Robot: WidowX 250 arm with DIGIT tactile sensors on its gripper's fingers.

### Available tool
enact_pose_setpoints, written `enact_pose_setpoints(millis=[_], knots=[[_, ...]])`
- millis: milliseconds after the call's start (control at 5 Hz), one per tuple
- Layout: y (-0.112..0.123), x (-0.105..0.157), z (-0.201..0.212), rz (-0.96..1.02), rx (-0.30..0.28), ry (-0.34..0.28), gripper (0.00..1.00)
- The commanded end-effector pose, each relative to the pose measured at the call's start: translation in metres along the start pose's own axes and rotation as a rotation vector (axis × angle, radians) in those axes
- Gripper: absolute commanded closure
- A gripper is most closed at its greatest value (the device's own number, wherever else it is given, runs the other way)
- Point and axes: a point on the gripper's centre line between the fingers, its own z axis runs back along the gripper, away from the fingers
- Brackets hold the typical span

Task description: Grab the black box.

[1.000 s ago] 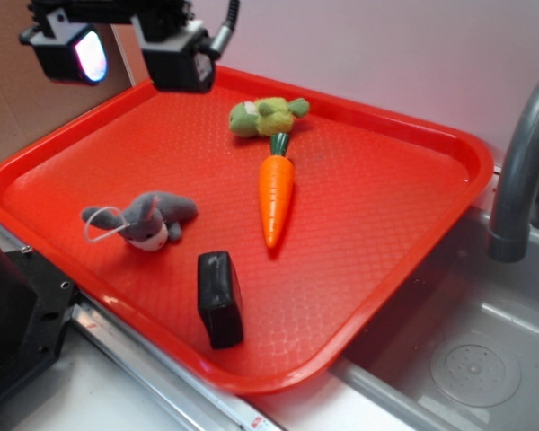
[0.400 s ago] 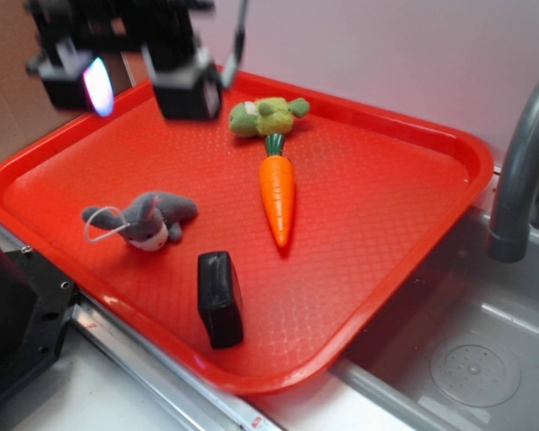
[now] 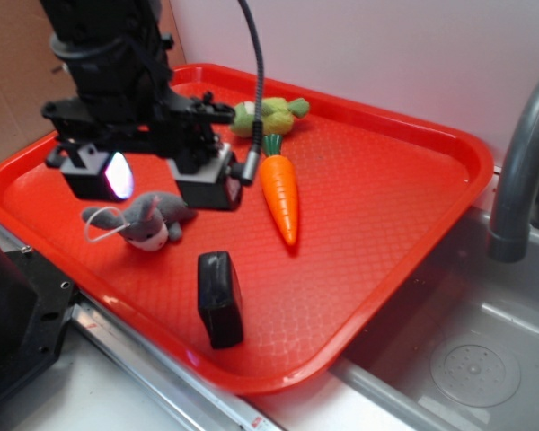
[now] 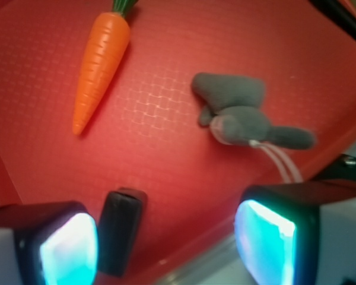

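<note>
At the left we see the gripper (image 3: 153,184), its glossy pads spread wide over a fuzzy grey plush rabbit (image 3: 148,217). Just right, near the textured red tray's (image 3: 386,197) front rim, lies the black box (image 3: 219,298), smooth and round-edged. Farther right lies a ridged plastic carrot (image 3: 279,197).

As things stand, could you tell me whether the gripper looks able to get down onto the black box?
Probably yes. The gripper hangs open above the grey plush toy, with the black box lying uncovered nearer the tray's front edge.
</note>
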Motion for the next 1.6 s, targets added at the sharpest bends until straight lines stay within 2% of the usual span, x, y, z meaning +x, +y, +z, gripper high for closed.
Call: enact_pose_setpoints(millis=[0, 200, 400, 800, 1000, 1200, 1400], knots=[[-0.034, -0.003, -0.029, -0.021, -0.067, 0.053, 0.0], [-0.045, -0.013, -0.035, -0.048, -0.061, 0.089, 0.0], [-0.046, -0.027, -0.048, -0.066, -0.03, 0.137, 0.0], [-0.037, -0.043, -0.069, -0.082, 0.035, 0.231, 0.0], [-0.032, -0.039, -0.071, -0.131, 0.062, 0.209, 1.0], [-0.023, -0.01, -0.048, -0.242, 0.058, 0.081, 1.0], [-0.001, 0.034, -0.007, -0.31, 0.02, -0.044, 1.0]])
